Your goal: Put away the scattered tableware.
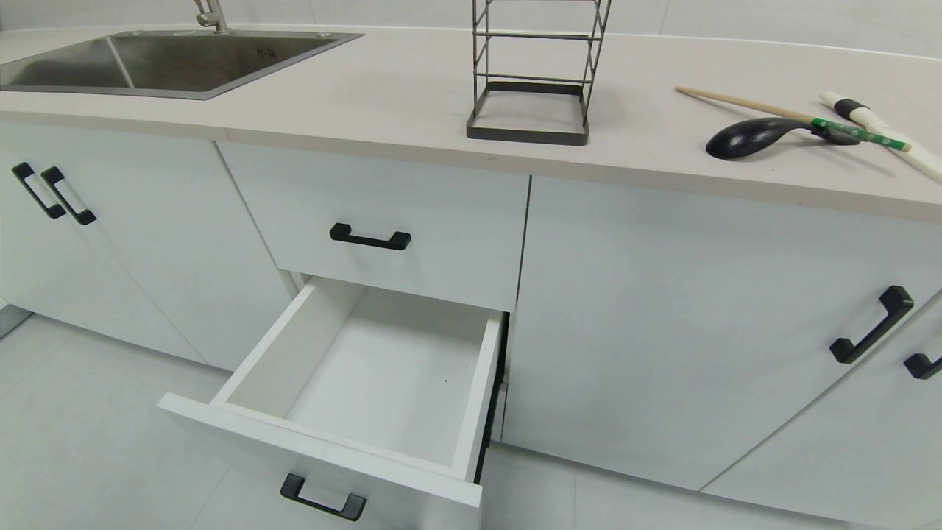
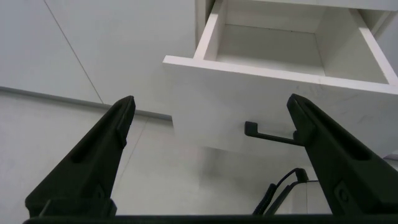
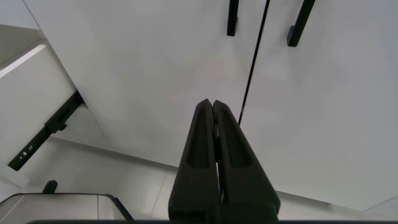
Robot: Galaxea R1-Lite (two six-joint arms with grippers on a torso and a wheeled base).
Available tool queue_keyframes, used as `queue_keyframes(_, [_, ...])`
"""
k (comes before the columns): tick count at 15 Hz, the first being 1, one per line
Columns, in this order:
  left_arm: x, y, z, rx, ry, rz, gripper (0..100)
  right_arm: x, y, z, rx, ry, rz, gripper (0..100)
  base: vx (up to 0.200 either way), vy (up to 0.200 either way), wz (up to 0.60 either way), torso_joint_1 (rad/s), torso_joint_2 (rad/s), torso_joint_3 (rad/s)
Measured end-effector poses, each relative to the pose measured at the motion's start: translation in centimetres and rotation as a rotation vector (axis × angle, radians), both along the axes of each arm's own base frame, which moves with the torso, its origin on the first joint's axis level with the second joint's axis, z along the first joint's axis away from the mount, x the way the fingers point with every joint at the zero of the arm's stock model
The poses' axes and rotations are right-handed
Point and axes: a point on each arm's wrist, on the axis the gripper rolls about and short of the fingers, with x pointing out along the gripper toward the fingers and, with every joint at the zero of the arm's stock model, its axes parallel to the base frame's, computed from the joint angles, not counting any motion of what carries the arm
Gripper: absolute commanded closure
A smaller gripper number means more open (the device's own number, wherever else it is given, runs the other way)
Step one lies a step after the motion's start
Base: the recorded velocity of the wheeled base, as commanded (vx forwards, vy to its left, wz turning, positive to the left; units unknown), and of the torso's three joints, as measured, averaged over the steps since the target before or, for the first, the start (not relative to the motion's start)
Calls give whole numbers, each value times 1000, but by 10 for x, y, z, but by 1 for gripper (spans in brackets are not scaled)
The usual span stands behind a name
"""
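Tableware lies on the surface's far right: a glossy black spoon (image 1: 743, 138), a wooden stick (image 1: 773, 112) and a white-handled utensil (image 1: 894, 140). Left tool (image 2: 211, 102) is released; right tool (image 3: 213, 104) is clenched, empty.

The lower drawer (image 1: 482, 390) stands pulled out, its white inside open from above. The shut drawer front (image 1: 434, 213) over it, with its black handle (image 1: 369, 237), closes off the back part. On the counter (image 1: 368, 103) a wire rack (image 1: 527, 135) stands upright in the middle, with an open stretch on either side, towards the sink (image 1: 110, 90) and towards the black spoon (image 1: 751, 138). A wooden stick (image 1: 743, 103) lies across the spoon's handle, and a white-handled tool (image 1: 894, 140) lies just beside them.
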Motion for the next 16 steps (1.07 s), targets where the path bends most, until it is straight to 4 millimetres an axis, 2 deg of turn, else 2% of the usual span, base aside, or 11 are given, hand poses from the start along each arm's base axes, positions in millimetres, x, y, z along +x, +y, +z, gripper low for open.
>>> queue_keyframes(3, [0,0,0,0,2,0,0,0,0,0,0,0,0,100,0,0,0,40,-58,-12])
queue_keyframes(8, [0,0,0,0,1,0,0,0,0,0,1,0,0,100,0,0,0,229,-142,-133])
queue_keyframes(14, [0,0,0,0,0,0,0,0,0,0,2,-1,0,100,0,0,0,220,-601,-216])
queue_keyframes(16, [0,0,0,0,0,0,0,0,0,0,2,0,0,100,0,0,600,146,-476,-220])
